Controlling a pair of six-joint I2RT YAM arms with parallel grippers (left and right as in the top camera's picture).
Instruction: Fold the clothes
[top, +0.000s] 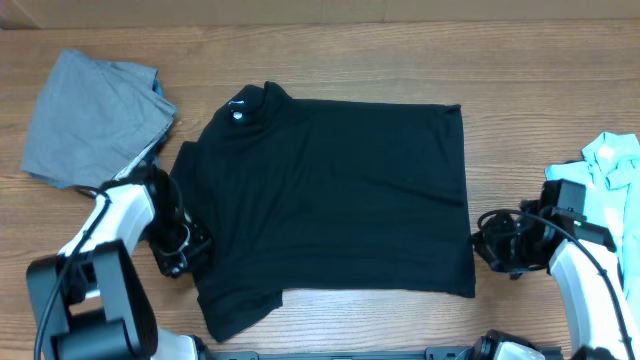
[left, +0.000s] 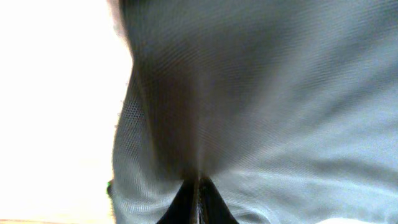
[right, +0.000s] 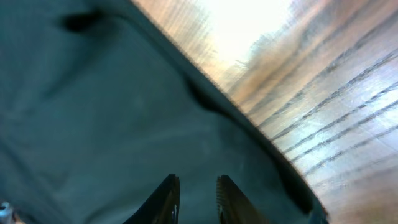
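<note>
The clothes' large black shirt (top: 340, 190) lies spread flat mid-table, its collar and small white label (top: 238, 108) at the upper left. My left gripper (top: 186, 246) sits at the shirt's left edge by the sleeve. In the left wrist view it (left: 199, 186) is shut, with the cloth (left: 261, 93) pinched and drawn into the tips. My right gripper (top: 483, 246) rests at the shirt's lower right hem. In the right wrist view it (right: 198, 186) stands open by a narrow gap just over the dark fabric (right: 93, 112), near the hem edge (right: 249, 124).
A crumpled grey garment (top: 90, 120) lies at the back left, close behind the left arm. A light-blue garment (top: 615, 160) sits at the right edge behind the right arm. Bare wooden table (top: 540, 80) surrounds the shirt.
</note>
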